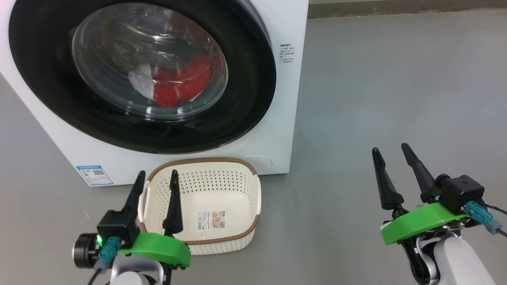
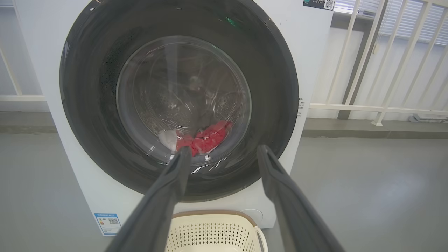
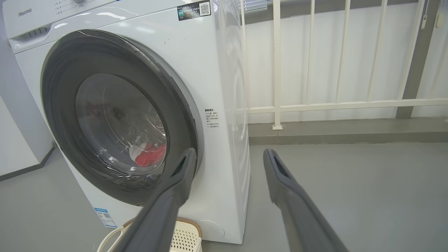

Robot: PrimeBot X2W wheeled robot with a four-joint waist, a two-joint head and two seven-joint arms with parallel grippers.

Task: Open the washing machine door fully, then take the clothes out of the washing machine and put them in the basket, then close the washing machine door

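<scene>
Grey floor point(image 1: 396, 79); we note the washing machine door point(image 1: 43, 91) shut, clothes point(image 1: 178, 85) behind its glass, the basket point(image 1: 222, 186) just before it. Our left gripper point(image 1: 157, 171) and right gripper point(image 1: 389, 147) both spread apart.

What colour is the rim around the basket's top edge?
Brown, with a woven look, above cream perforated sides; the basket rim shows best in the head view.

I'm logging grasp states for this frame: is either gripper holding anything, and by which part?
Nothing is held. The left gripper and the right gripper are both open and empty; the clothes lie behind the closed washing machine door.
</scene>
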